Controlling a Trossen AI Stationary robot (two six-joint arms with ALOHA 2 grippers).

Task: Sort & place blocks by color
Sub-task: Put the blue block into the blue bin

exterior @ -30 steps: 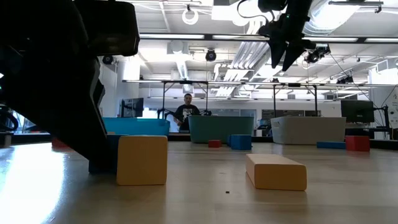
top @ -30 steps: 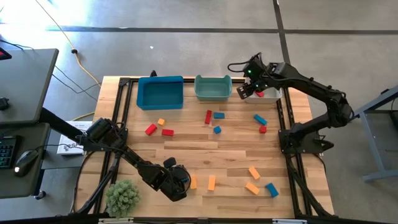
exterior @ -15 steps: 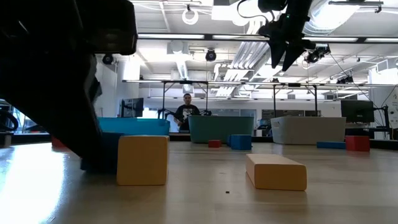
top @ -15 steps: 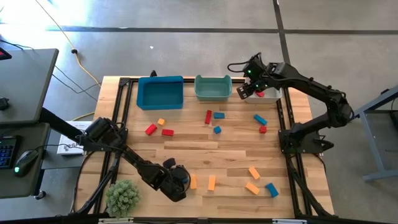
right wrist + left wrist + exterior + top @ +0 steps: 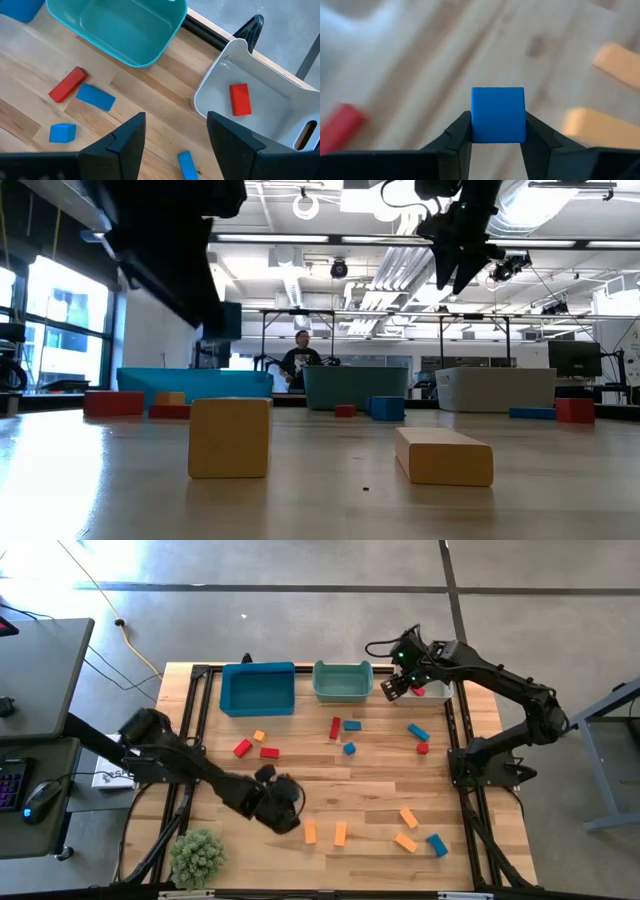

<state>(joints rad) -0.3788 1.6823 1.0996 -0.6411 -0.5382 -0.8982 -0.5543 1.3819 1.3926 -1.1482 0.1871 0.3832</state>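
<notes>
Grey concrete floor [image 5: 300, 620] around wooden table [image 5: 310, 775], dark seam lines crossing it. Yellow cable [image 5: 120, 635] trailing over floor. Dark desk [image 5: 40, 675] beside table, keyboard [image 5: 10, 785] and mouse [image 5: 42, 795] on lower surface. Small green plant [image 5: 197, 857] at table's near corner. Low view: tall windows [image 5: 60, 320], bright daylight. Ceiling with ducts, pipes, strip lights [image 5: 330, 238]. Person [image 5: 301, 360] seated far back, possibly at workstation. Monitor [image 5: 573, 358] on stand.

The wooden table [image 5: 300, 775] is carrying three bins along its far edge (blue [image 5: 257, 689], teal [image 5: 342, 681], white [image 5: 430, 692]), with red, blue and orange blocks [image 5: 345, 735] lying scattered and a green plant [image 5: 197, 857] sitting at its near-left corner.
</notes>
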